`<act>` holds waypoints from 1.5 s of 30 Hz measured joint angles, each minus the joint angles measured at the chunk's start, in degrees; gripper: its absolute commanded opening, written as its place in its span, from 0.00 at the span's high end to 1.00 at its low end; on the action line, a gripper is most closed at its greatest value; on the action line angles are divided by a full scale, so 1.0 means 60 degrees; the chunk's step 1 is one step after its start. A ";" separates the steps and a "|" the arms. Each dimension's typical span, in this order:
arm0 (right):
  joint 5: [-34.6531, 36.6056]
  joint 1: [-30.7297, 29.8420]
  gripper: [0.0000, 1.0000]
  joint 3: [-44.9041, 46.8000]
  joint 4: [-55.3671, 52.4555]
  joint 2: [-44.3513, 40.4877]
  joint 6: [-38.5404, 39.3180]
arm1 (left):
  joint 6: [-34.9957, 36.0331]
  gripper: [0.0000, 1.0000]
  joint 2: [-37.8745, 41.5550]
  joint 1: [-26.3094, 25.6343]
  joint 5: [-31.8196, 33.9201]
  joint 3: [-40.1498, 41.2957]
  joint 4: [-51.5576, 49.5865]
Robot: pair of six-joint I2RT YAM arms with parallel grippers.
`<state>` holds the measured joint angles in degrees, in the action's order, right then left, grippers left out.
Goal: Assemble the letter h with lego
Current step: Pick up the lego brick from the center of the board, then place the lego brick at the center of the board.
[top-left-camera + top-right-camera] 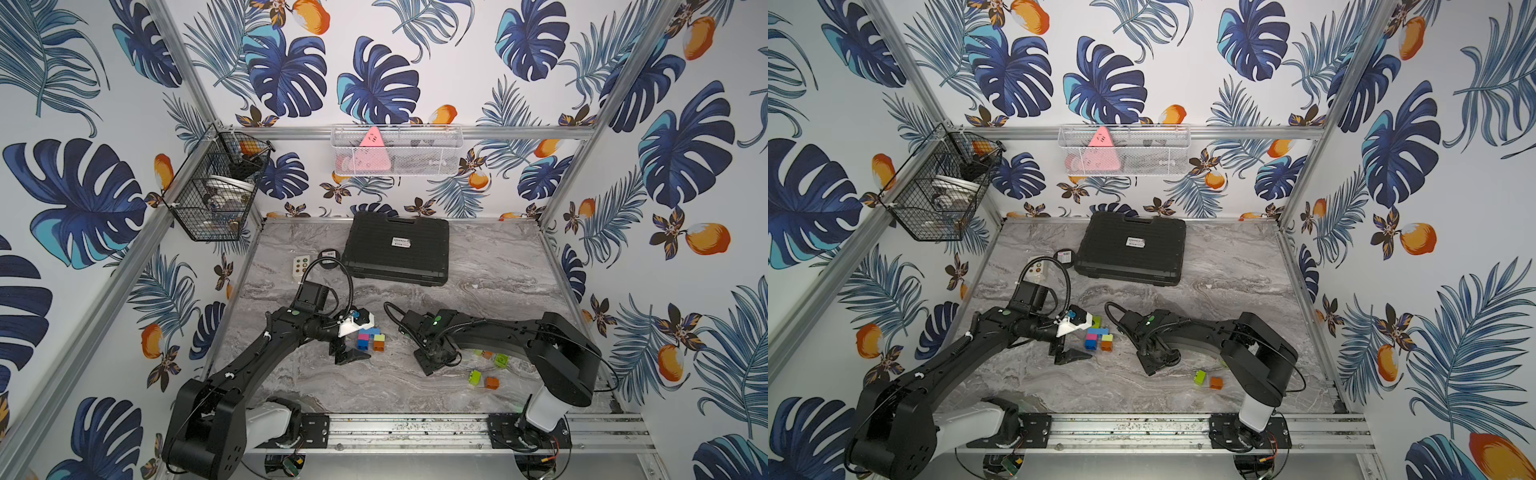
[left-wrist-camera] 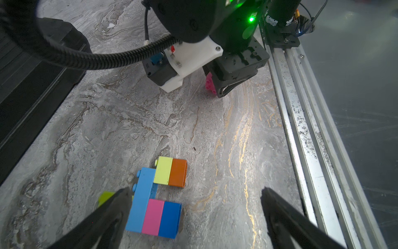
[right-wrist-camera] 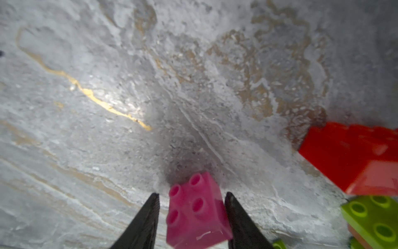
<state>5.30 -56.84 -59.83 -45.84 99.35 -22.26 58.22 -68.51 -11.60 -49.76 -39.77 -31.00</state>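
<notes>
Right wrist: studded pink cube (image 3: 197,212), marbled tabletop (image 3: 129,86).

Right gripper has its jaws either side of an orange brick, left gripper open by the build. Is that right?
No. The right gripper has its jaws either side of a pink brick, not an orange one; the right wrist view shows it. The rest holds: the left gripper is open by the build.

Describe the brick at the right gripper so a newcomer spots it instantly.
On the marble table, find the right gripper. Between its black fingers sits a small pink brick with four studs; its neighbours are a red brick and a lime green brick.
</notes>
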 measured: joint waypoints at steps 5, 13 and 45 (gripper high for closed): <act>-0.0007 0.0000 0.68 -0.0113 0.0055 0.0080 0.0149 | -0.0004 0.01 0.0066 0.0135 -0.0018 0.0011 -0.0011; 0.0200 0.0015 0.72 0.0007 0.0863 -0.0459 -0.0022 | -0.0007 0.01 0.0015 0.0284 -0.0022 0.0015 -0.0011; 0.0998 0.0306 0.38 0.3016 0.6349 -0.1537 -0.1701 | -0.0455 0.01 0.0011 0.0386 0.1264 0.0648 0.1027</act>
<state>11.29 -55.00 -41.74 -7.75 90.13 -32.47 55.48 -68.45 -9.28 -42.17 -35.88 -24.84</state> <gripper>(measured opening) 0.616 0.987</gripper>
